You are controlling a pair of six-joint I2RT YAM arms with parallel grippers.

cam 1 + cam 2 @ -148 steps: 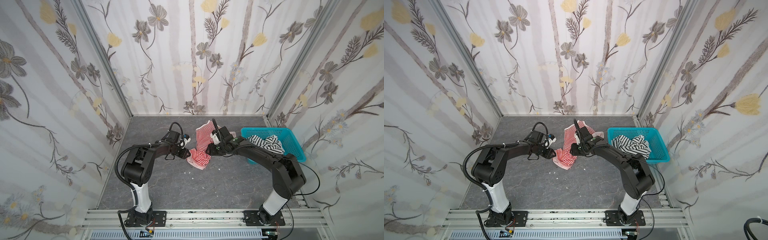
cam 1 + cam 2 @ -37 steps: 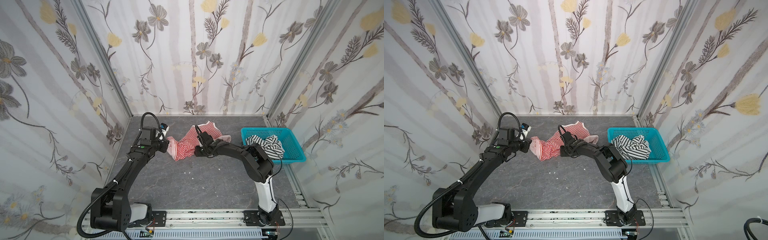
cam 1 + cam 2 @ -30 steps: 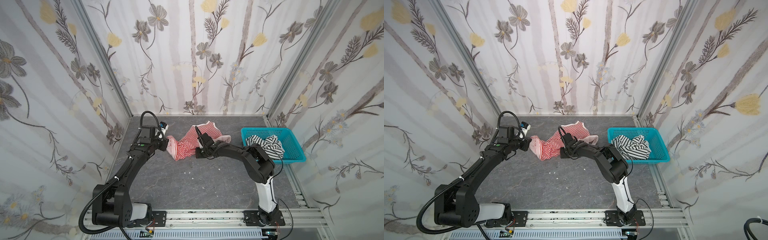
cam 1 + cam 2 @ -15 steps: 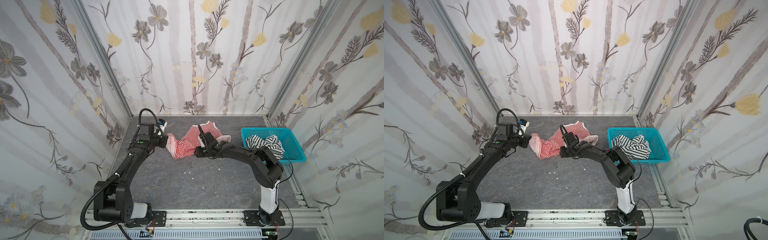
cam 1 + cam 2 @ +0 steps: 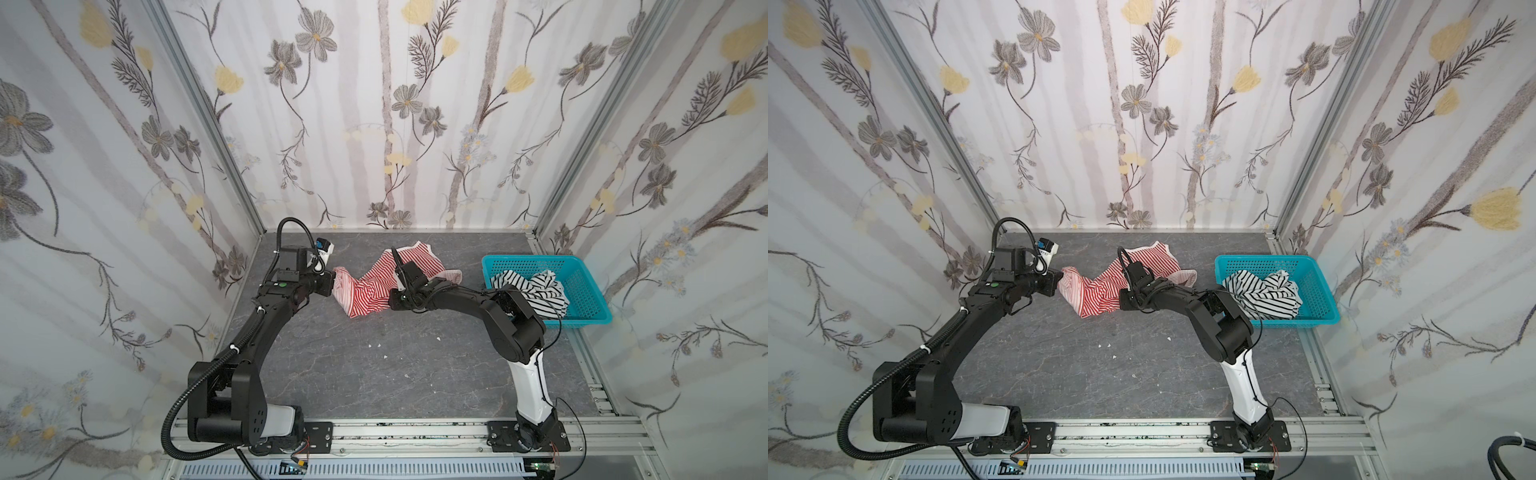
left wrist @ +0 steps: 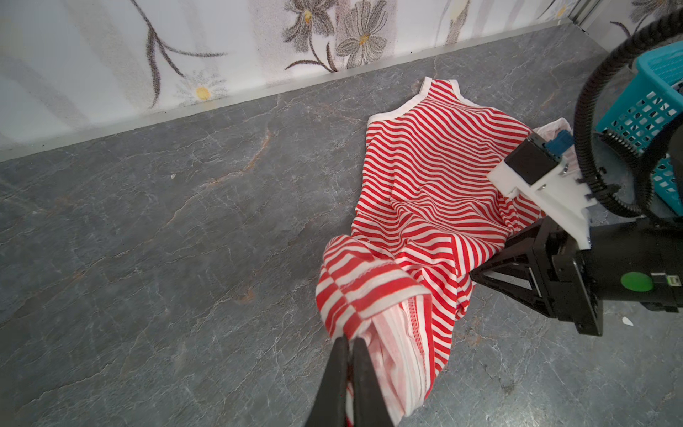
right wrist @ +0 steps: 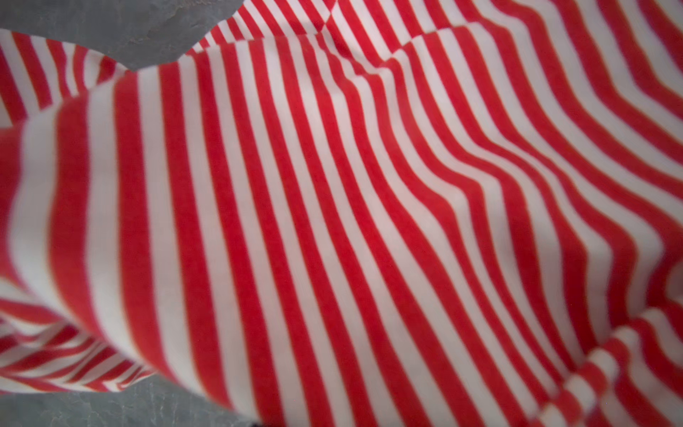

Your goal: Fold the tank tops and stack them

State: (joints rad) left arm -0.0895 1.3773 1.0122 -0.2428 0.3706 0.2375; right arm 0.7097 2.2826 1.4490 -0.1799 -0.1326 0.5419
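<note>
Red-striped top [image 5: 372,286] lies unfolded, hem pinched tight in the left gripper [image 6: 349,342]; the right gripper [image 5: 392,298] is buried in cloth, fingers unreadable. Black-striped top [image 5: 530,291] sits in the basket [image 5: 582,322]

Left hand [image 6: 349,339] has dragged red-striped top [image 5: 368,286] leftward, stretching it.

Setting: robot lab test cell. Evidence: floral-papered wall panels [image 5: 365,83] between aluminium posts [image 5: 210,124]; grey stone-look counter [image 5: 374,386]; robot arm [image 5: 530,378] bolted to aluminium rail [image 5: 415,434].
</note>
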